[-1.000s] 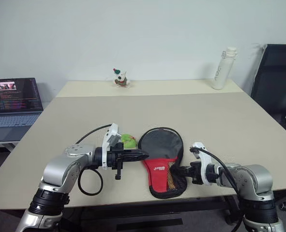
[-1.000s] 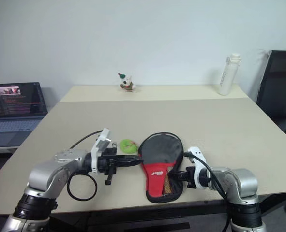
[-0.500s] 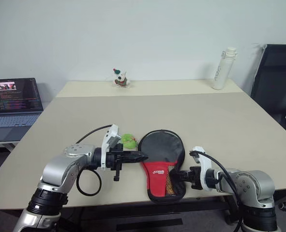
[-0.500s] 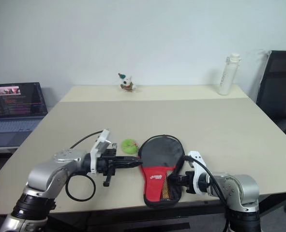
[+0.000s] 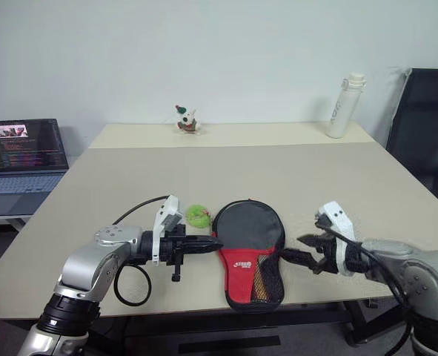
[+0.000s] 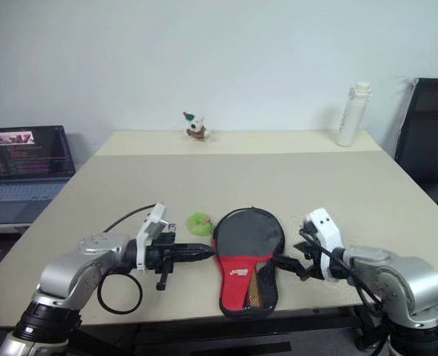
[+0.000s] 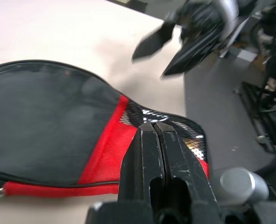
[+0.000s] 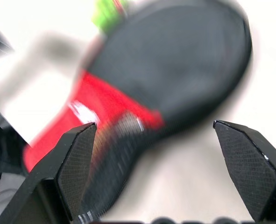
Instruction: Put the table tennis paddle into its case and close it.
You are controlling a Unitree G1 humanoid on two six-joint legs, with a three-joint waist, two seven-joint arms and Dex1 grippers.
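Case (image 5: 250, 252) soft, light, floppy; grab its red neck. Left fingers (image 5: 213, 242) closed at its edge, probably empty; right fingers (image 5: 305, 249) spread wide, beside it.

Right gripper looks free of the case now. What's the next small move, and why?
Probably bring the open right gripper back down to the zipper along the case edge. The case lies flat on the table with nothing between the right fingers. The left gripper, shut, sits at the case's left edge. I cannot tell whether the zip is fully closed, so check that first.
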